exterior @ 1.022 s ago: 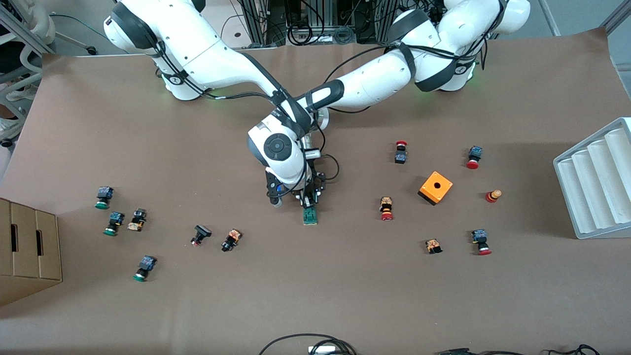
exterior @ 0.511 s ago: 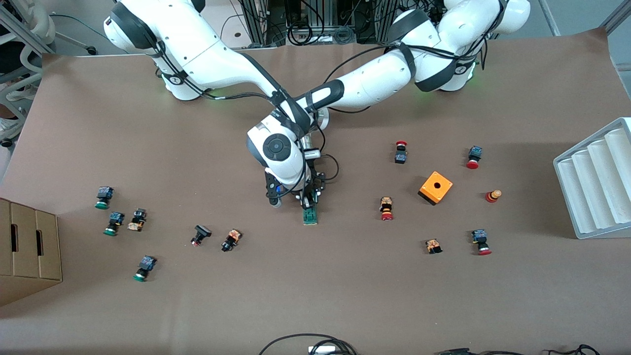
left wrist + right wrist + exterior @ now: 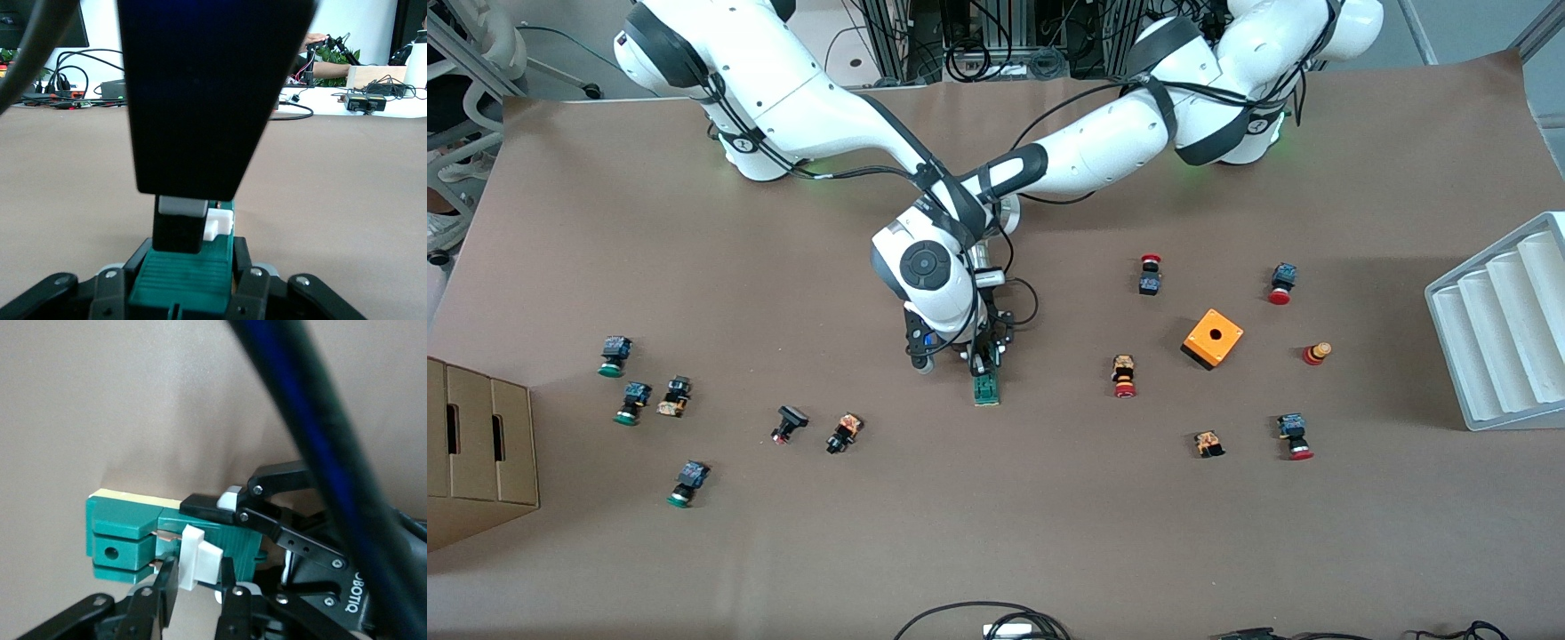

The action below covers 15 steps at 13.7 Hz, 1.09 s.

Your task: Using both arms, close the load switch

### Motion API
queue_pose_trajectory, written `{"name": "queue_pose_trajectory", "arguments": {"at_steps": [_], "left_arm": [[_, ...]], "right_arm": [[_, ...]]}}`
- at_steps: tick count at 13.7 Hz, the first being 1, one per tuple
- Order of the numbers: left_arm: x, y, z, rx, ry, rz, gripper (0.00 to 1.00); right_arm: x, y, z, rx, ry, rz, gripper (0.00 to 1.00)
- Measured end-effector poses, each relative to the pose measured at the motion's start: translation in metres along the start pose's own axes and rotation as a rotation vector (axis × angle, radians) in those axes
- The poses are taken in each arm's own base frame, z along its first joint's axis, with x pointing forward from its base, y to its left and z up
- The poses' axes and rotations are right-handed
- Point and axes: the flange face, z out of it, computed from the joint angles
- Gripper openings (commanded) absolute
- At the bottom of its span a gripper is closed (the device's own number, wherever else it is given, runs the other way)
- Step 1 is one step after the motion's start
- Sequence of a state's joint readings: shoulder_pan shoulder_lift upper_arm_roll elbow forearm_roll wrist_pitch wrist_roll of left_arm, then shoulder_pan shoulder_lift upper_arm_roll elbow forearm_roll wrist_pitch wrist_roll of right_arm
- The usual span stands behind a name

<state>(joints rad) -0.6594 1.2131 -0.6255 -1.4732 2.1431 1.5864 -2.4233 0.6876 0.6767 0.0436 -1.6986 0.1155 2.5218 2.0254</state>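
You have both grippers at the load switch [image 3: 986, 388] — left gripper [image 3: 185, 283] clamps its green body, right gripper [image 3: 193, 587] pinches the white block [image 3: 198, 557].

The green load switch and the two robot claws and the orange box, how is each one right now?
load switch: lying flat on the table, gripped by both claws, its white block sticking out.
left gripper: shut on the switch's green body.
right gripper: shut on the white block.
orange box: sitting alone, round hole facing up.
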Motion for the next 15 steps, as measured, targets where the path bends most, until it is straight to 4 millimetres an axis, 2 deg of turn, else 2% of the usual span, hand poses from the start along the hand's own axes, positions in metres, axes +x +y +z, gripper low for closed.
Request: {"name": "queue_pose_trajectory", "arguments": {"at_steps": [5,8,12,15], "left_arm": [[0.000,0.000,0.000,0.000,0.000,0.001,0.50],[0.000,0.000,0.000,0.000,0.000,0.001,0.50],[0.000,0.000,0.000,0.000,-0.001,0.003,0.49],[0.000,0.000,0.000,0.000,-0.001,0.003,0.49]], "right_arm": [[0.002,-0.002,-0.003,-0.002,-0.007,0.016,0.30],[0.001,-0.006,-0.012,0.004,-0.012,0.020,0.30],[0.008,-0.025,-0.035,0.051,-0.029,0.038,0.30],[0.020,-0.038,-0.034,0.067,-0.029,0.055,0.30]]}}
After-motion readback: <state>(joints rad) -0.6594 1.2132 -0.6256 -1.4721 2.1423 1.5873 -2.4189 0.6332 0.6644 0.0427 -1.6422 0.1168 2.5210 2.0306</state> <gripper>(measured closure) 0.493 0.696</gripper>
